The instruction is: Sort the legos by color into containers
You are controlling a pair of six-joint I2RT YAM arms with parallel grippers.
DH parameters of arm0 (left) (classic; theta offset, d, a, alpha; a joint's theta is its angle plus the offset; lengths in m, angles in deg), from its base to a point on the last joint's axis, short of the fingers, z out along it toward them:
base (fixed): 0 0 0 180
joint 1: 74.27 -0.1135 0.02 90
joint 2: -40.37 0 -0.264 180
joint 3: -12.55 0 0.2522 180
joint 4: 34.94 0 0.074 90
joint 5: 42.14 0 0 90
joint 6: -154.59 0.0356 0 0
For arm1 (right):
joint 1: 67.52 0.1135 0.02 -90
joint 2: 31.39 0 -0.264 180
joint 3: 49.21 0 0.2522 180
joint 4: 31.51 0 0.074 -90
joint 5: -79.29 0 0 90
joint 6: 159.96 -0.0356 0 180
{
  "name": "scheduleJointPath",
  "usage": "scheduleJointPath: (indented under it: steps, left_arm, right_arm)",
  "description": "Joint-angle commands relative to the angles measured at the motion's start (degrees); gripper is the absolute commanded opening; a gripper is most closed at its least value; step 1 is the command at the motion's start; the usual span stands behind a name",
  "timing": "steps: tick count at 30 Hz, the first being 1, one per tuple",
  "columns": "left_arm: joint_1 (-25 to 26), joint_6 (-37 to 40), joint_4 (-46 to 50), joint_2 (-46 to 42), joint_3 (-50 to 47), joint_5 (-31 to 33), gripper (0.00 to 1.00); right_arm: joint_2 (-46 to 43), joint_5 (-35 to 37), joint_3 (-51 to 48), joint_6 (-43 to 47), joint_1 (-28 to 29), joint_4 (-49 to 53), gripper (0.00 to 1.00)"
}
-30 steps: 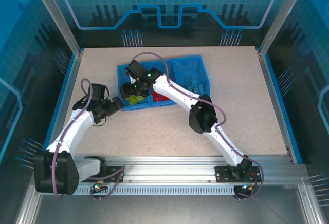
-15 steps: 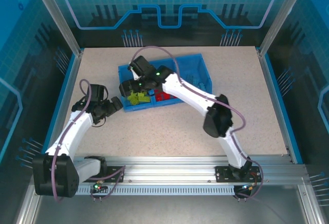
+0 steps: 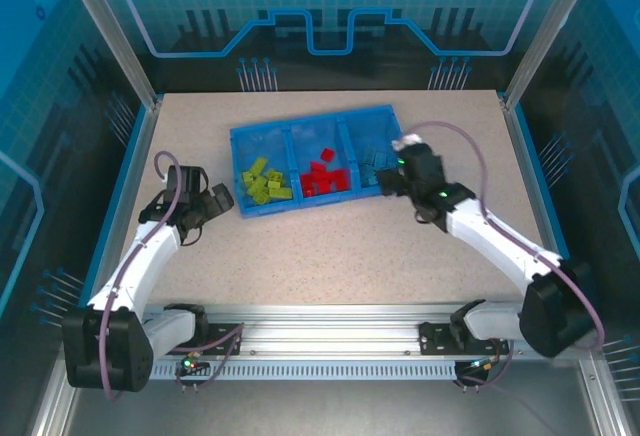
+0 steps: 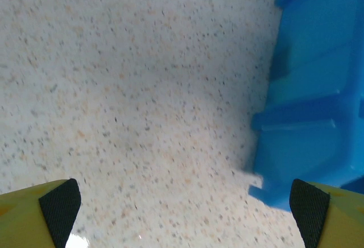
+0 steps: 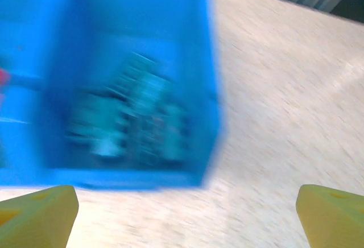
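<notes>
Left arm: I have the left gripper (image 3: 226, 199) low over the table (image 3: 330, 256), just off the near-left corner of the blue tray (image 3: 310, 122). On the left wrist camera its fingers are spread wide, with bare speckled tabletop between them and nothing held. The tray's corner sits to the right of the gap.
Left compartment: the lime green legos (image 3: 262, 184) lie here in a loose heap.
Middle compartment: the red legos (image 3: 325, 177) are piled here, mostly toward the near wall.
Right compartment: the light blue legos (image 3: 378, 163) are here. They are hard for me to pick out against the tray from above, but the right wrist camera shows them as a blurred cluster.
Right arm: I see the right gripper (image 3: 390, 185) at the tray's near-right corner, beside the light blue compartment. Its wrist picture is smeared, yet the fingers stand far apart with nothing between them.
Tabletop: I see no loose bricks outside the tray.
</notes>
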Motion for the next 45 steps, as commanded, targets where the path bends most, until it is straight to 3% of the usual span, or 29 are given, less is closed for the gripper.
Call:
scheduleJointPath:
  steps: [1, 5, 11, 18, 26, 30, 31, 34, 45]
  left_arm:
    - [-0.2, 5.4, -8.1, -1.2, -3.2, 6.3, 0.99]
    - [-0.2, 8.1, -15.1, -0.4, -6.0, 9.4, 0.99]
    - [-0.2, 13.8, -32.5, 3.5, -12.4, 9.4, 0.99]
    - [0.0, 17.8, -50.0, 9.6, -16.9, 6.3, 0.99]
    - [-0.1, 20.1, -69.9, 16.4, -19.3, 3.1, 0.99]
    - [1.2, 24.2, -85.0, 27.0, -21.1, -0.8, 0.99]
    - [2.3, 24.1, -80.4, 25.5, -20.4, 0.0, 0.99]
    - [2.4, 24.4, -79.5, 25.7, -19.6, -0.4, 0.99]
    - [2.4, 24.5, -80.0, 25.8, -19.7, -0.5, 0.99]
  right_arm:
    - [-6.6, -4.1, -10.8, 3.5, -7.5, -13.3, 1.00]
    - [-8.8, -11.2, -21.7, 0.2, -16.4, -25.1, 1.00]
    - [-2.9, -13.1, -27.4, 1.6, -20.8, -41.8, 1.00]
    - [13.7, -12.9, -20.4, 4.6, -18.7, -51.0, 1.00]
    - [12.9, -15.8, -21.1, 4.2, -19.5, -50.4, 1.00]
    - [12.9, -16.0, -21.2, 4.3, -19.5, -50.5, 1.00]
    - [12.9, -16.5, -21.2, 4.5, -19.5, -50.7, 1.00]
    - [15.3, -22.6, -23.8, 7.2, -19.6, -58.0, 1.00]
    - [14.9, -23.3, -23.4, 7.1, -19.9, -56.2, 1.00]
